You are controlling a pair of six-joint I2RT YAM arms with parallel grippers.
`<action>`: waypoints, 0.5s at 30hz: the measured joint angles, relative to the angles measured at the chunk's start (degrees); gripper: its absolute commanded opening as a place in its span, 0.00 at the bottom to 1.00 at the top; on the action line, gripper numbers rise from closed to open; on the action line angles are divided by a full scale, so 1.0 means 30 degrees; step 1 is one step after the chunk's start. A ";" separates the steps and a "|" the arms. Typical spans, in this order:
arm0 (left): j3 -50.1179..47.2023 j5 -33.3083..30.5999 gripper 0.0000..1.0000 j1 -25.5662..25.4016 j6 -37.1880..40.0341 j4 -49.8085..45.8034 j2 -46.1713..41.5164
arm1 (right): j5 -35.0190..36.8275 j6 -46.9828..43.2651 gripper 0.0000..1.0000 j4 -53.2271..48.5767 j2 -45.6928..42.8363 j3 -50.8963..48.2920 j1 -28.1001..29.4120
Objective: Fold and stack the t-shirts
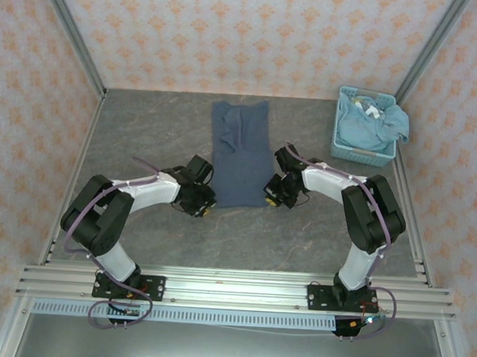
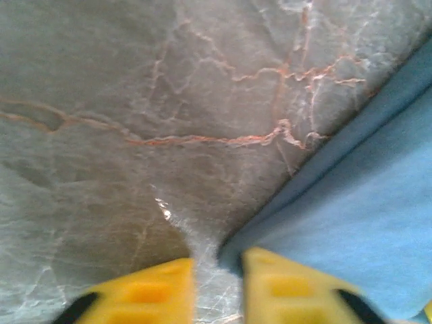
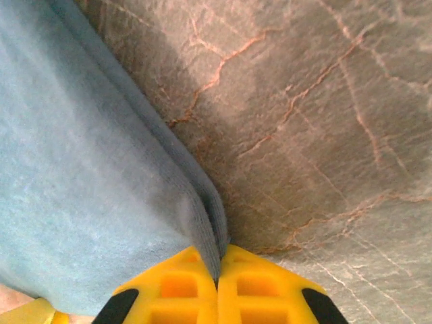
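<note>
A dark slate-blue t-shirt [image 1: 238, 150] lies as a long narrow strip in the middle of the table, running away from the arms. My left gripper [image 1: 207, 205] is low at its near left corner. In the left wrist view the yellow fingers [image 2: 217, 283] stand slightly apart over bare table, and the t-shirt's corner [image 2: 358, 223] lies just past the right finger. My right gripper [image 1: 270, 198] is at the near right corner. In the right wrist view it [image 3: 217, 277] is shut on the folded edge of the t-shirt [image 3: 88, 182]. Lighter blue t-shirts [image 1: 371, 122] are heaped in the basket.
A light blue plastic basket [image 1: 361, 158] stands at the far right against the wall frame. The table is grey marbled stone [image 1: 144, 132], walled by patterned panels at the left, back and right. An aluminium rail [image 1: 232, 290] carries both arm bases at the near edge.
</note>
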 measured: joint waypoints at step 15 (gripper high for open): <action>-0.1559 0.1020 0.00 -0.0758 0.1151 0.0488 -0.5734 | -0.0131 -0.1800 0.00 -0.4539 -0.4481 0.0291 0.0947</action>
